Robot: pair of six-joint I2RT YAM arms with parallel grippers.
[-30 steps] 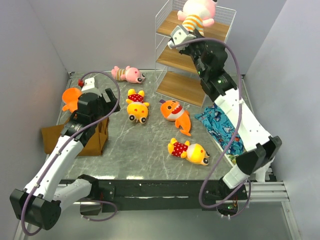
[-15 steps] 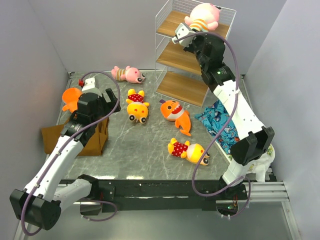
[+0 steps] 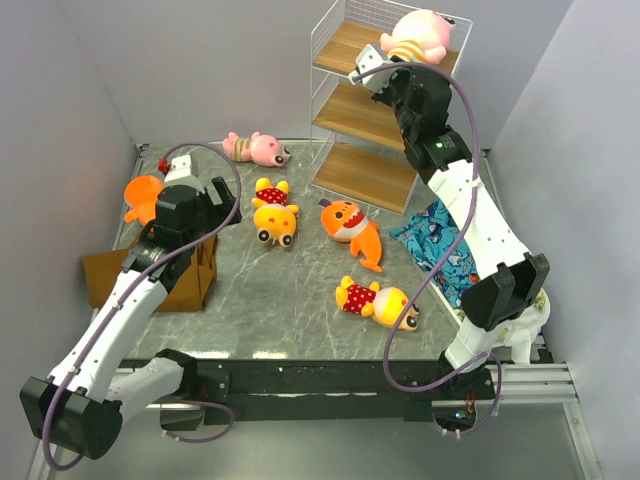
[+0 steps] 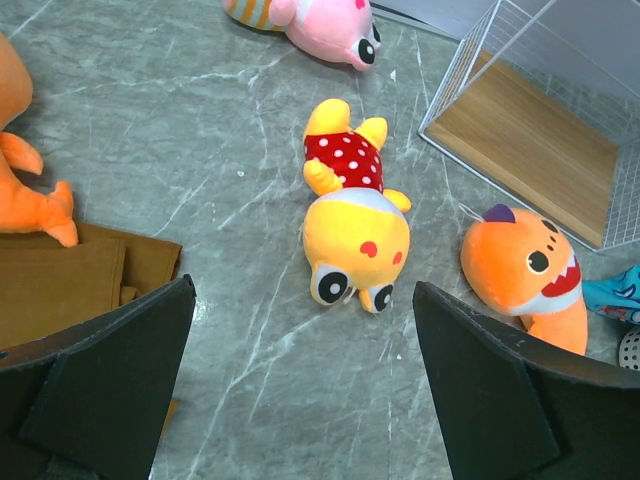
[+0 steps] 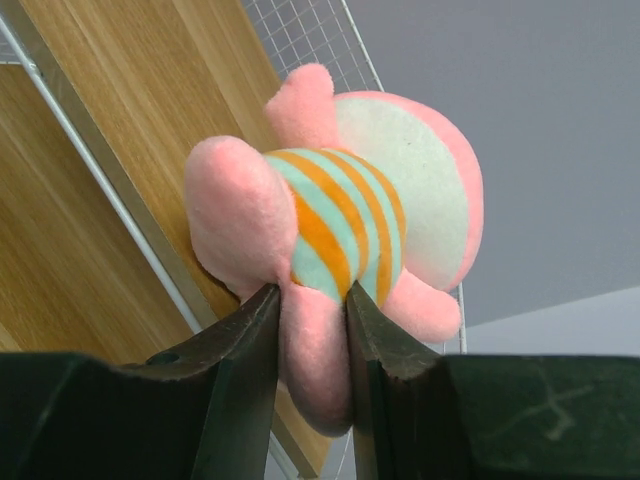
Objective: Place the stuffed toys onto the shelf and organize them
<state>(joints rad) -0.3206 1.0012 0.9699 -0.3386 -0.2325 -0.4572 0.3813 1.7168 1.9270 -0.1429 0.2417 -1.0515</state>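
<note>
The right end effector [image 5: 312, 310], clenched on one leg of the pink toy [image 5: 340, 220], holds it straight ahead over the top board of the shelf [image 5: 150, 100], its body pointing toward the back mesh.

no readable text, labels, brands, numbers or signs

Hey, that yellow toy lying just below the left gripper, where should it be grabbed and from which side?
Take the yellow toy by its red-dotted torso, coming straight down from above with one finger on each flank. It lies flat on the table, and the torso is narrower than the wide head, so the open left gripper can probably span it there.
</note>
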